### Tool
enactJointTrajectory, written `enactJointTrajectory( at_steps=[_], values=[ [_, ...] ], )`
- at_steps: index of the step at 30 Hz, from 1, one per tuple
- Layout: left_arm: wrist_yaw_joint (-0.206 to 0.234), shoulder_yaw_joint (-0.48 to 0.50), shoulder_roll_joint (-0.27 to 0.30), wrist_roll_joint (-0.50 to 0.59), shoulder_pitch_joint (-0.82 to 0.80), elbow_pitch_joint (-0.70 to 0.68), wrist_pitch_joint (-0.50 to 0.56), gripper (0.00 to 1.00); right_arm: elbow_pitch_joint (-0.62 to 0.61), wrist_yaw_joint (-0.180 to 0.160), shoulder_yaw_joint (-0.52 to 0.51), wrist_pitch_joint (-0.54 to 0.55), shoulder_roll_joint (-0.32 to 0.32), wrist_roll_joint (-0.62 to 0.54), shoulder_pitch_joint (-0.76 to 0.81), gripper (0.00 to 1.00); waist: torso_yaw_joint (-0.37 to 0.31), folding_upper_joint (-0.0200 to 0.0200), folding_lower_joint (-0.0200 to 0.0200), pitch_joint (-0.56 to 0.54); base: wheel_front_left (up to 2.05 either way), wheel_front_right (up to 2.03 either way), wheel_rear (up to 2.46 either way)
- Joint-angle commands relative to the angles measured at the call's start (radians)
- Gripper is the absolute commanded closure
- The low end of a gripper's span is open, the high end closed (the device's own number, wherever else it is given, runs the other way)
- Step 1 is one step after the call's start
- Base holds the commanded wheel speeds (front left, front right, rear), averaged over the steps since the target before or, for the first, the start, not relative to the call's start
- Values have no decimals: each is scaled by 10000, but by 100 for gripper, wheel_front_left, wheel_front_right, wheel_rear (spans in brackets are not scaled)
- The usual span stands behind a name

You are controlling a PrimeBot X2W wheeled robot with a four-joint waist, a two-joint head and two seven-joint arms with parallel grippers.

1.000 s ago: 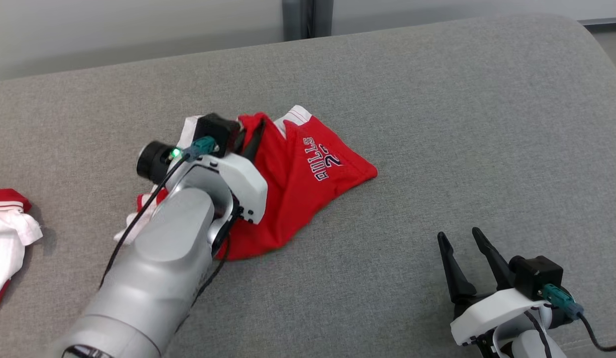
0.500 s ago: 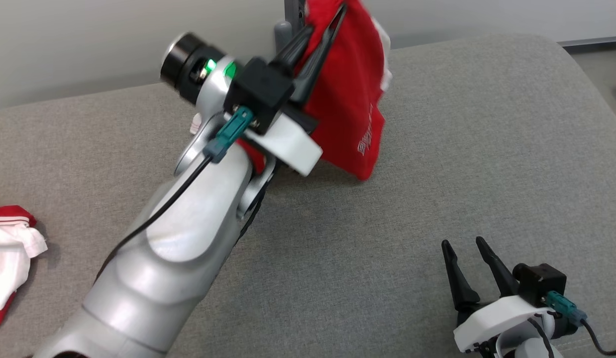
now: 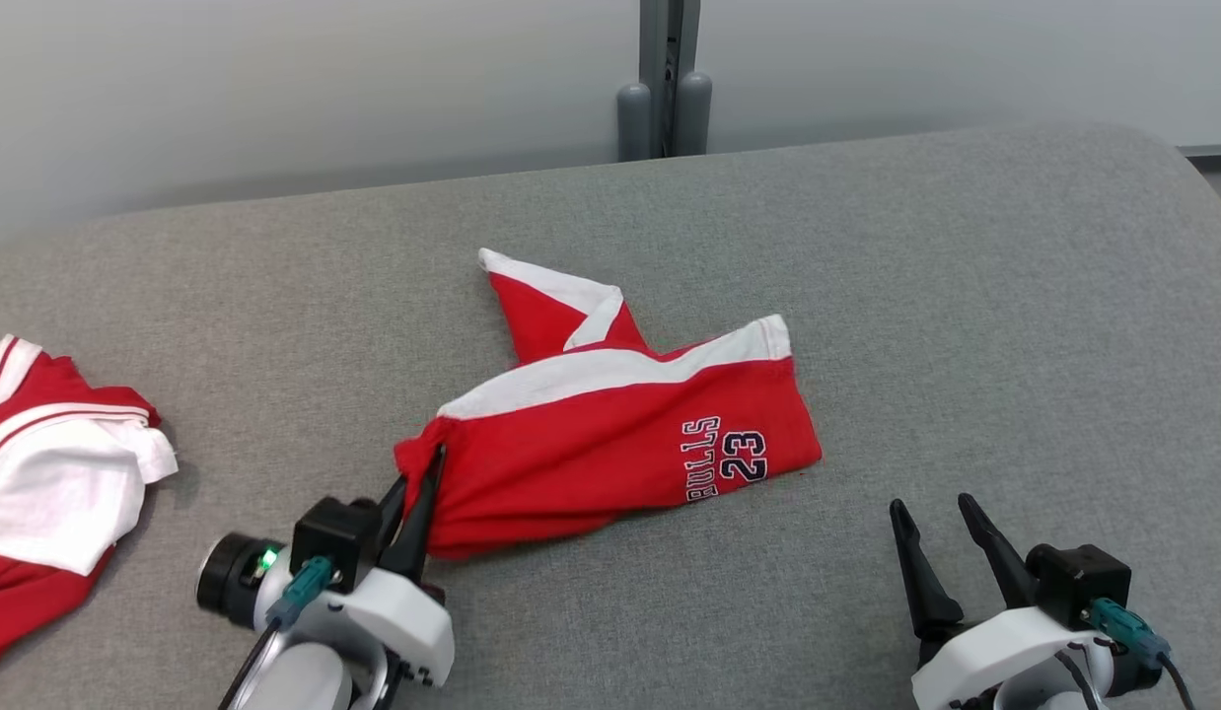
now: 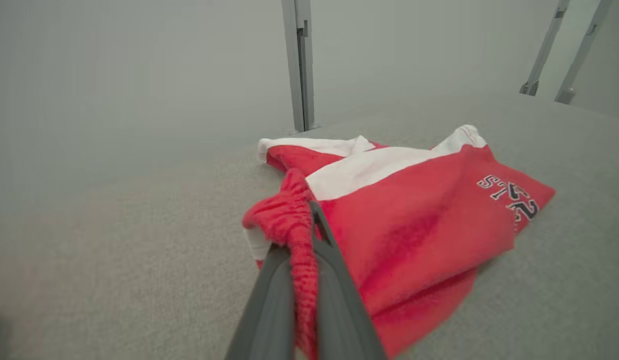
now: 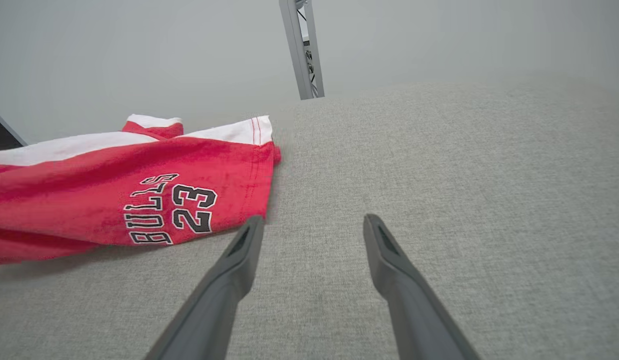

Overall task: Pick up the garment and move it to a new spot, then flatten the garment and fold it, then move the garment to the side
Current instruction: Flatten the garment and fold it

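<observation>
The garment (image 3: 610,444) is a pair of red shorts with white trim and "BULLS 23" print, spread loosely on the grey cushion. My left gripper (image 3: 420,478) is shut on its bunched left corner, the red elastic waistband (image 4: 294,225) pinched between the fingers (image 4: 269,295). In the right wrist view the shorts (image 5: 114,200) lie to the left of the fingers. My right gripper (image 3: 934,513) stands open at the lower right, just clear of the shorts' printed leg, with nothing between its fingers (image 5: 229,270).
A second red and white garment (image 3: 48,483) lies crumpled at the cushion's far left edge. A grey post (image 3: 665,79) stands behind the cushion (image 3: 966,296) against the wall. The cushion curves down at its right end.
My left gripper lifted the shorts high, then brought them down toward the front, where they now lie spread out. The head camera has tilted. The right gripper stayed put.
</observation>
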Motion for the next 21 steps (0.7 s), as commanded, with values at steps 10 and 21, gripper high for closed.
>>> enactJointTrajectory(
  at_steps=[10, 21],
  values=[
    [12, 1676, -308, 460, 1569, 403, -1, 0, 7, 1, -3, -1, -59, -130, 314, 0, 128, -1, 0, -637, 0, 0, 0],
    [524, 3490, -708, 623, 2704, -438, -1, 0, -580, 1, -288, -1, -53, -322, 591, 0, -131, -1, 0, -1061, 0, 0, 0]
  ],
)
